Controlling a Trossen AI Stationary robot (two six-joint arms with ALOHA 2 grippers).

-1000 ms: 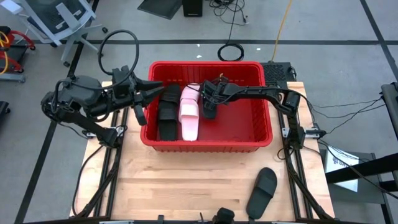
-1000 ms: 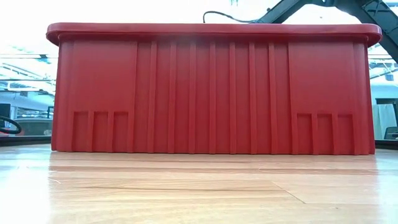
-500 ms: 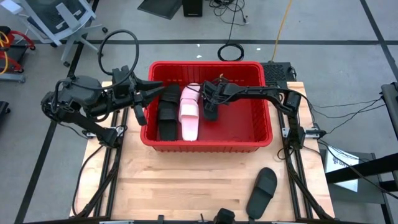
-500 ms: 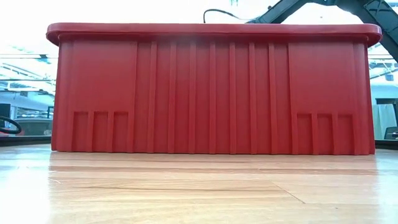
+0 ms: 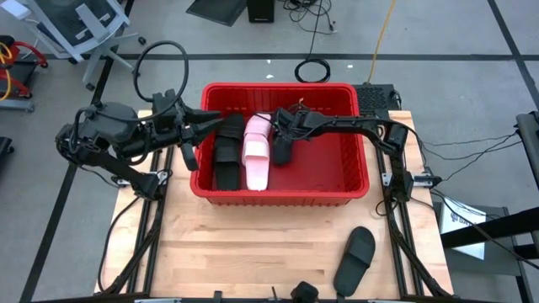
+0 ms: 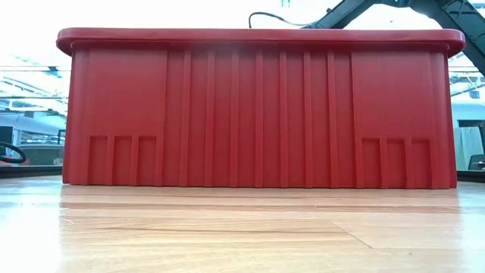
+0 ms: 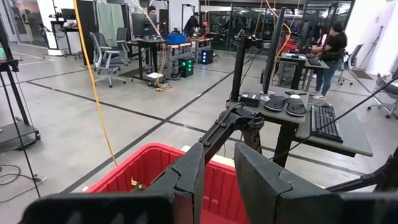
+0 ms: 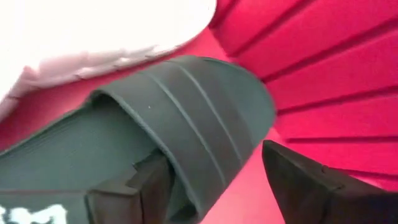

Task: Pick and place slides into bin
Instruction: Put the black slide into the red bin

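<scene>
The red bin (image 5: 278, 199) stands on the far half of the wooden table and fills the low view (image 6: 258, 114). In it lie black slides (image 5: 226, 151) at the left, two overlapping pink slides (image 5: 257, 153) beside them, and another black slide (image 5: 282, 151) right of the pink ones. My right gripper (image 5: 283, 135) reaches into the bin just over this last slide and is open. In the right wrist view (image 8: 214, 165) its fingers straddle the ribbed strap (image 8: 186, 118). My left gripper (image 5: 209, 120) hovers level over the bin's left rim, fingers a little apart (image 7: 219, 155) with nothing between them. One black slide (image 5: 355, 258) lies on the table at the near right. My right gripper has one finger (image 8: 146, 183) right at the strap's edge, reaching in under the strap (image 8: 171, 158), and the other finger (image 8: 311, 180) stands clear beside the slide. I cannot tell whether the first finger touches the strap. The slide lies in the bin next to the pink ones.
The bin's right half (image 5: 337, 164) shows bare red floor. Bare wooden table (image 5: 253, 252) lies between the bin and the near edge. The right arm (image 5: 354, 124) crosses the bin's right rim. Desks, chairs and people show in the room beyond the table.
My right gripper has opened and rolled slightly in place inside the bin. The black slide under it now shows more fully beside the pink slides, resting in the bin.
</scene>
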